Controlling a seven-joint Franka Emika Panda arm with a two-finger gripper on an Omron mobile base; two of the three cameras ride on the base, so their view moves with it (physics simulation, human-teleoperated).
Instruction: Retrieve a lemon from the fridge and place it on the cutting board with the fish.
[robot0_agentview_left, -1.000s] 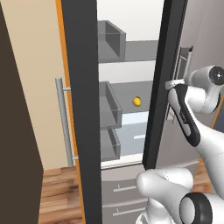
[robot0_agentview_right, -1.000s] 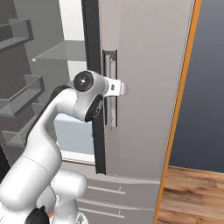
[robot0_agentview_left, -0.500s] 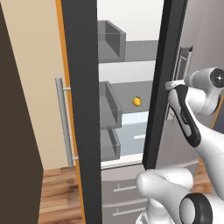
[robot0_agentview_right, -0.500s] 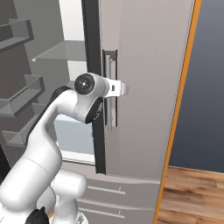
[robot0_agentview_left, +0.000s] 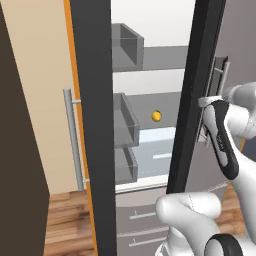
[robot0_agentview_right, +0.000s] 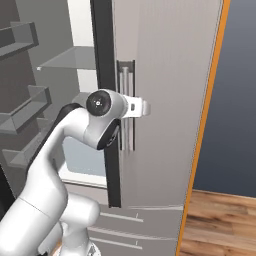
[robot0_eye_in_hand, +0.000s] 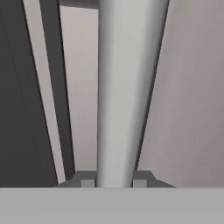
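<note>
lemon (robot0_agentview_left: 156, 116): small yellow-orange fruit on a grey see-through shelf inside the fridge, seen through the gap between the two doors, right of the grey door bins.
fridge (robot0_agentview_right: 165, 75): tall and grey; the left door stands open edge-on with its bar handle facing outward, and the right door stands just ajar, a dark edge running down it.
door bins (robot0_agentview_left: 125, 122): grey, stacked on the inside of the left door, beside the lemon's shelf.
right door handle (robot0_eye_in_hand: 124, 87): vertical silver bar; in the hand view it runs straight up from between the two fingertips.
gripper (robot0_eye_in_hand: 113, 180): closed narrow around the right door handle, one dark fingertip on each side of the bar; contact itself is probably there, though the tips sit at the very edge of the view.
arm (robot0_agentview_right: 75, 135): white, reaching up from the base to the right door, wrist level with the handle.
lower drawers (robot0_agentview_right: 120, 225): grey fronts below the doors, shut.
floor (robot0_agentview_right: 220, 220): brown wood planks, right of the fridge.
</note>
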